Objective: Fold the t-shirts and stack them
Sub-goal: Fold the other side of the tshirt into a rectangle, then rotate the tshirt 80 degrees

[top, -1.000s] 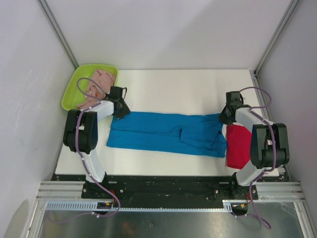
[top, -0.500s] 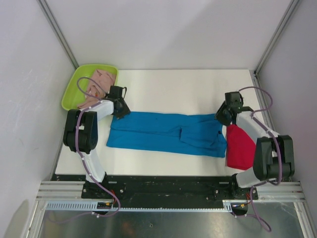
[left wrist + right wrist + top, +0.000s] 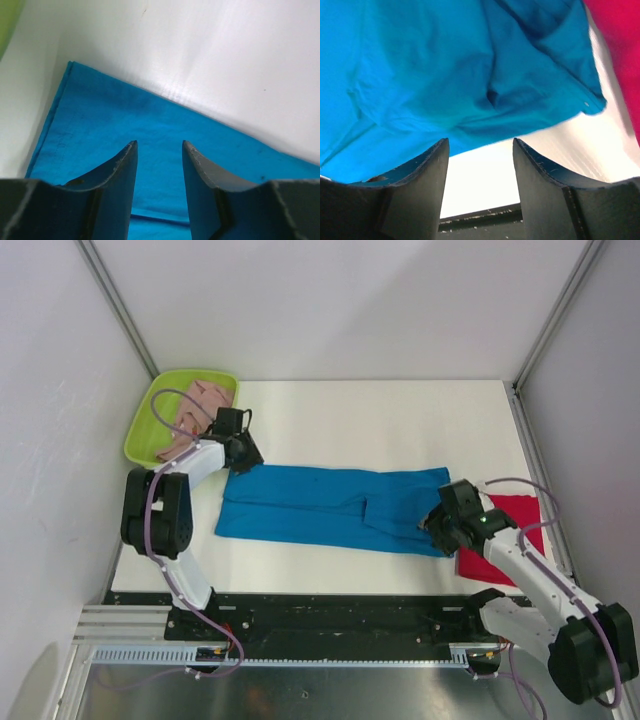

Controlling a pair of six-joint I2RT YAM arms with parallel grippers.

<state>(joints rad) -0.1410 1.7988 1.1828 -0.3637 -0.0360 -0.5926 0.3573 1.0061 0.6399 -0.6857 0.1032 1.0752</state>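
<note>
- My left gripper (image 3: 159, 145) is hovering half-open, empty, over the bright blue cloth t-shirt (image 3: 320, 502), at its far left corner.
- My right gripper (image 3: 480, 142) is gaping, empty, above its near right edge.

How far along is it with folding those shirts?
Roughly midway. The blue shirt lies folded into a long strip, the red shirt flat beside it. The left tool and right tool are open at the strip's ends, gripping nothing. Still to do: finish the blue, fold the pink shirt in the green tray, stack all three.

Blue shirt (image 3: 330, 502) flat; red (image 3: 512, 512) beside; pink (image 3: 203, 400) bunched far-left
</note>
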